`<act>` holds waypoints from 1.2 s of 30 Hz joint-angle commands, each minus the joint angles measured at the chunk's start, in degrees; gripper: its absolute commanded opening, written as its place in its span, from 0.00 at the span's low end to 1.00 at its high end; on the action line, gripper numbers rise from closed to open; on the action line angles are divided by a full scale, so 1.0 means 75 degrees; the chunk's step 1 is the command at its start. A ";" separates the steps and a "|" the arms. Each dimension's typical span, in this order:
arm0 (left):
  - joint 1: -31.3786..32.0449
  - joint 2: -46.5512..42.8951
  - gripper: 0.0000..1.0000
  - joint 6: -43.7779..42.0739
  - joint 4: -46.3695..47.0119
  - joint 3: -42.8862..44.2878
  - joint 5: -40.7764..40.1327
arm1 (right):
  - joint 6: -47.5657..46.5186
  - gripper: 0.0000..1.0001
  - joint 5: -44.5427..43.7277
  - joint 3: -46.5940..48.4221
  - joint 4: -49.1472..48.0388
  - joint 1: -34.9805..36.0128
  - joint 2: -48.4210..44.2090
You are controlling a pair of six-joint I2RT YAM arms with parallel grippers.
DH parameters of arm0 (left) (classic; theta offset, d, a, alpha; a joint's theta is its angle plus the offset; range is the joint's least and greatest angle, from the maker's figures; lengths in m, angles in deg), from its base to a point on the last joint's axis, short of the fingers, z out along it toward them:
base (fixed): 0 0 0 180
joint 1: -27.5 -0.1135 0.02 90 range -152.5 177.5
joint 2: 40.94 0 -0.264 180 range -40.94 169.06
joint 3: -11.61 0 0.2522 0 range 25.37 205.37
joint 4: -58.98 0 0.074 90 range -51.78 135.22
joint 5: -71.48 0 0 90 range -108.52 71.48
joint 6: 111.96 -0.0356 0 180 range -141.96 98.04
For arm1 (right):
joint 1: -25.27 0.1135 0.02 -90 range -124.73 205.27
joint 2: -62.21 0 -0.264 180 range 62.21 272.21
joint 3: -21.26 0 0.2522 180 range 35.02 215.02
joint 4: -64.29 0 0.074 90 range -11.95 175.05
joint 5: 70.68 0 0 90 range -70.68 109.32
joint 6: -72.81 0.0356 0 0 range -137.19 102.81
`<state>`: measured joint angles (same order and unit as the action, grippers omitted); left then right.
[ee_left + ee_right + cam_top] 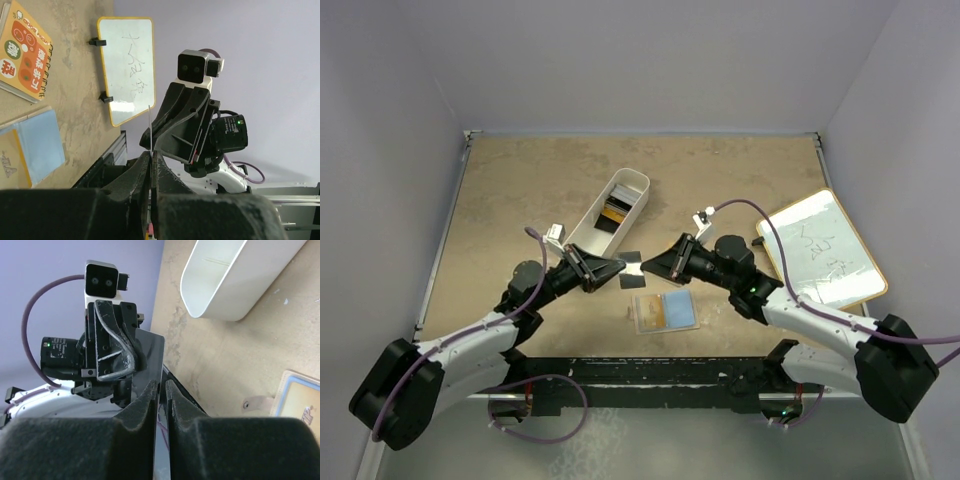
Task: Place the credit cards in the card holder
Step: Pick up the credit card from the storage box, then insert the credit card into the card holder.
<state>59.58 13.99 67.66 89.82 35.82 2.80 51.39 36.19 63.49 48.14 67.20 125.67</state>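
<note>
left fingers (125, 200) and right fingers (100, 445) tight on dark card (631, 279) (more cards (612, 213) in bin (632, 176))

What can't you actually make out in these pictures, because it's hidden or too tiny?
- Cards in the white bin: in the top view they are too small to count, and in the right wrist view the bin's wall hides them.
- Card holder: cut off by the right edge of the right wrist view.
- Black card: edge-on in the left wrist view, so its face is unseen.
- Whiteboard writing: washed out by glare in the top view.
</note>
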 commanded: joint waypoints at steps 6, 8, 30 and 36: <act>0.0303 0.0739 0.00 -0.0097 0.1114 -0.0083 -0.0279 | -0.1165 0.31 -0.0005 -0.0052 0.1202 -0.0076 -0.0630; 0.0462 0.1007 0.00 -0.0140 0.1353 -0.0065 -0.0412 | -0.1675 0.36 -0.0206 0.0174 0.2139 -0.0094 -0.0816; 0.1440 0.3172 0.00 -0.0950 0.1603 0.0096 -0.0988 | -0.4210 0.53 -0.1947 0.0461 0.5900 -0.0139 -0.1569; 0.1641 0.3880 0.00 -0.1042 0.1724 0.0313 -0.1030 | -0.4389 0.47 -0.2154 0.0109 0.5505 -0.0140 -0.0915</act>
<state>70.84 40.75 62.00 99.79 35.93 -4.07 21.16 22.50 64.56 91.18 66.43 116.84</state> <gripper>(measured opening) 0.003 0.487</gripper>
